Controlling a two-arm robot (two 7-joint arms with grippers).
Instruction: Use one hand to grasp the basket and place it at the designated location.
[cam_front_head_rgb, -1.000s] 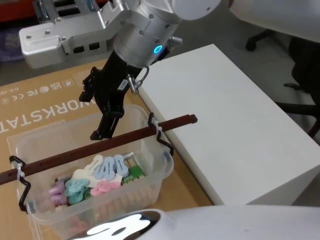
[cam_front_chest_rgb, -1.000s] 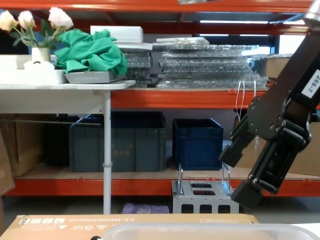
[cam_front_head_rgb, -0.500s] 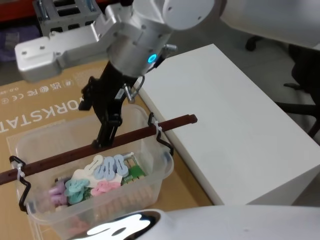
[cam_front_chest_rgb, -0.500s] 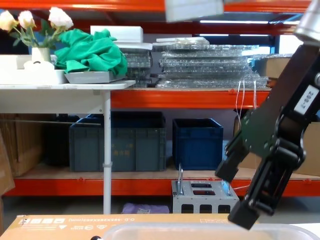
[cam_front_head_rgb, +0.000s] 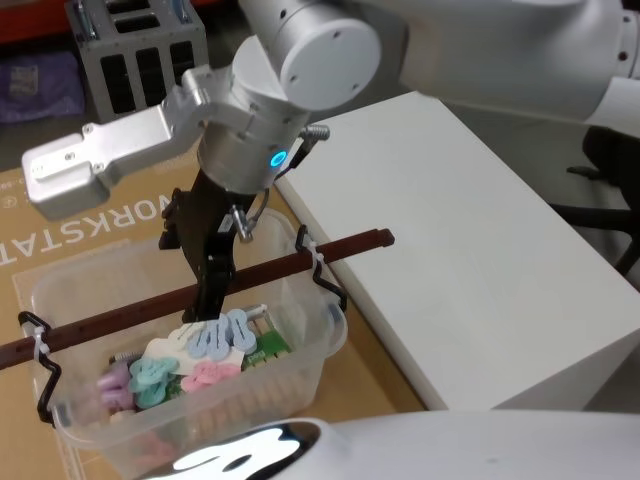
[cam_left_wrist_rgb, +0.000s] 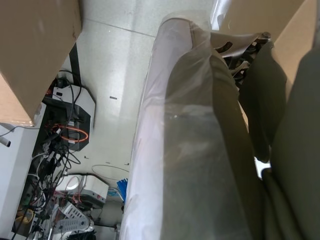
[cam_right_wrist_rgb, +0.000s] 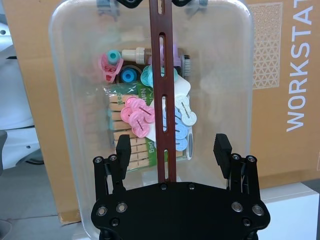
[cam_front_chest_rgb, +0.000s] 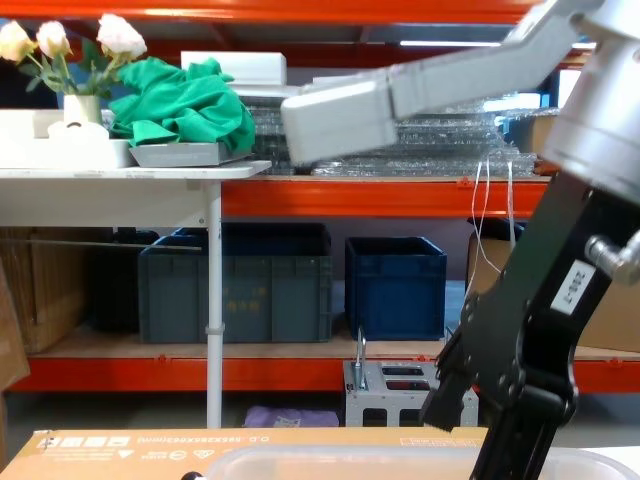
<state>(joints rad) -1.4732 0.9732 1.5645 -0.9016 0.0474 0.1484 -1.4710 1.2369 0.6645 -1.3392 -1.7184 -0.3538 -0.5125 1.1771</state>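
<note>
The basket (cam_front_head_rgb: 300, 385) is a translucent tub with a reddish-brown bar handle (cam_front_head_rgb: 110, 325) across its top. It sits on a cardboard box and holds pastel clips and wooden pegs. My right gripper (cam_front_head_rgb: 203, 300) is low over the middle of the handle, its tips at bar level. In the right wrist view the gripper (cam_right_wrist_rgb: 172, 145) is open, with one finger (cam_right_wrist_rgb: 123, 150) on each side of the handle (cam_right_wrist_rgb: 162, 100) and space around it. The chest view has the gripper (cam_front_chest_rgb: 470, 435) just above the basket rim (cam_front_chest_rgb: 330, 458).
The cardboard box (cam_front_head_rgb: 90, 200) lies under the basket. A white table (cam_front_head_rgb: 460, 250) stands right beside it, slightly higher. A grey metal box with holes (cam_front_head_rgb: 140, 50) sits behind. Blue crates (cam_front_chest_rgb: 395, 285) fill the far shelf. The left wrist view faces floor (cam_left_wrist_rgb: 115, 75) and cables.
My right gripper has come down and slightly left, from above the handle to straddling it at bar level. The basket has not moved.
</note>
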